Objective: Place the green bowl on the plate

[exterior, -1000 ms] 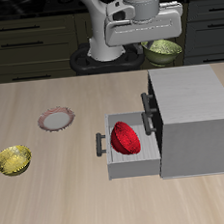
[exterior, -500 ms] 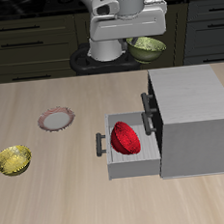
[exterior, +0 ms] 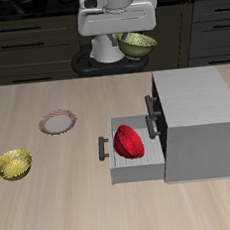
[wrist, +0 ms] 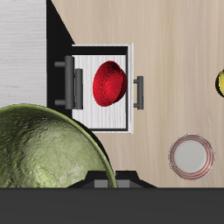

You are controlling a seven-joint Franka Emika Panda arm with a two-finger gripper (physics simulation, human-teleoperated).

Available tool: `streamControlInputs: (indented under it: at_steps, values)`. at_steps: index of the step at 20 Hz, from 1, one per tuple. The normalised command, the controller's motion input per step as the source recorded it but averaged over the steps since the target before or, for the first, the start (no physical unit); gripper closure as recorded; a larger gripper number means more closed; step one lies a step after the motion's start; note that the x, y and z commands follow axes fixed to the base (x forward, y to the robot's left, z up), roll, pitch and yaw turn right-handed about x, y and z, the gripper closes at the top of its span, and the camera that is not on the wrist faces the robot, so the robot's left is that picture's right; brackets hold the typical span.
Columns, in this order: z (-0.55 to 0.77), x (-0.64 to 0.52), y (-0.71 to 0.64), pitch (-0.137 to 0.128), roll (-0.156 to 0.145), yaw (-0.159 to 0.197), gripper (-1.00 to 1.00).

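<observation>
My gripper is shut on the rim of the green bowl and holds it high above the table's back, tilted. In the wrist view the olive, speckled green bowl fills much of the frame close to the camera, and the fingertips show at the bottom, gripping its rim. The plate, pale with a reddish-brown rim, lies flat on the table well away from the gripper and nearer the front. It also shows in the wrist view.
A grey cabinet stands on the table with its drawer pulled open. A red bowl lies in the drawer, also in the wrist view. A yellow bowl sits near the left edge of the exterior view.
My gripper has carried the green bowl sideways from above the cabinet's back towards the plate's side, staying high. The bowl is now more tilted.
</observation>
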Motion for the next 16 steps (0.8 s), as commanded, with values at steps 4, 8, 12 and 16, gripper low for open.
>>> streamControlInputs:
  at_steps: [4,8,12,16]
  values:
    - [0.08,-0.12,-0.44,-0.011,-0.035,-0.010,1.00]
    - [0.02,-0.13,-0.30,-0.017,-0.018,0.001,1.00]
    - [0.01,-0.16,-0.41,-0.012,-0.030,-0.019,1.00]
    - [-0.05,-0.10,-0.29,-0.008,-0.026,0.020,1.00]
